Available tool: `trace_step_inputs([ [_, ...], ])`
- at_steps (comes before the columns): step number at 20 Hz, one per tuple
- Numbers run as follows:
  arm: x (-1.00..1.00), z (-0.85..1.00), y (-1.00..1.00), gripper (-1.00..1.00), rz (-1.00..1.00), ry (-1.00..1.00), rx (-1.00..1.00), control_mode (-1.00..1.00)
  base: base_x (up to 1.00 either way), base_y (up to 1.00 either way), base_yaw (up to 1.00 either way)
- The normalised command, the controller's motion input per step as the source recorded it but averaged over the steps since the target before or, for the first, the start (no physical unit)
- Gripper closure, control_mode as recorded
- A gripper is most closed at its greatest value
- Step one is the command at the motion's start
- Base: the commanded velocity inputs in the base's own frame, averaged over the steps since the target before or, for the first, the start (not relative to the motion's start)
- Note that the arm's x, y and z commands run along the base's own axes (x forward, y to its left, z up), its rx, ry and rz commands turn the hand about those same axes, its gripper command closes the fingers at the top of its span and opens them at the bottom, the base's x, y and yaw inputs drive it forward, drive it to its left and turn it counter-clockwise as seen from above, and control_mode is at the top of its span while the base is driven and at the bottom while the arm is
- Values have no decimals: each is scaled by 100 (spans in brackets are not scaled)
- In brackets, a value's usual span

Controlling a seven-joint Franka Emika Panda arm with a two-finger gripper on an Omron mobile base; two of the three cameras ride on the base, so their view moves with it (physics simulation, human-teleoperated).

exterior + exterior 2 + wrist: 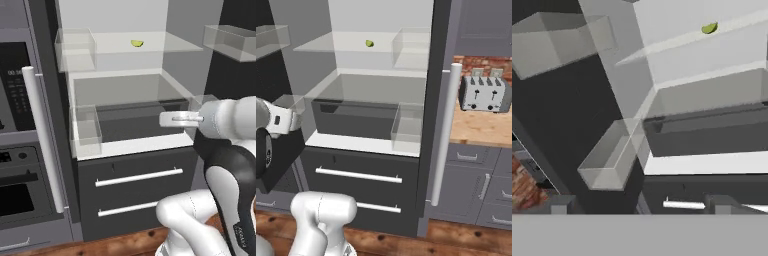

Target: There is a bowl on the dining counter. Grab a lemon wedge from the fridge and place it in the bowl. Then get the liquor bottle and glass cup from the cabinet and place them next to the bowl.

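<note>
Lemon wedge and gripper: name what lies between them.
Nothing solid: the lemon wedge sits on the fridge's upper clear shelf, and open air separates it from the gripper, per hand view.

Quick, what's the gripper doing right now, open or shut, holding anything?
Gripper: open, holding nothing; the lemon wedge lies on a fridge shelf.

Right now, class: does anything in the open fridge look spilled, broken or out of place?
Nothing stands out. The fridge is open, its clear shelves and bins sit level, and the lemon wedge rests alone on the upper shelf. No spills or damage are visible.
</note>
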Motion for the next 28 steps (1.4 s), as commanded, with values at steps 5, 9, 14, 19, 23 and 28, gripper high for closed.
trace_step_inputs([
  [5, -47, 0, -94, -100, -1, -22, -37, -100, 0, 0, 0],
  [9, -36, -7, -82, -100, -10, -8, -30, -100, 0, 0, 0],
  [14, -2, 0, -12, -100, -6, 0, -3, -100, 0, 0, 0],
  [19, 14, 0, 0, -100, 0, 6, 0, -100, 0, 0, 0],
  [23, 29, 0, 0, -100, -2, 11, 0, -100, 0, 0, 0],
  [28, 0, 0, 0, -100, 0, 0, 0, 100, 57, 0, -5],
])
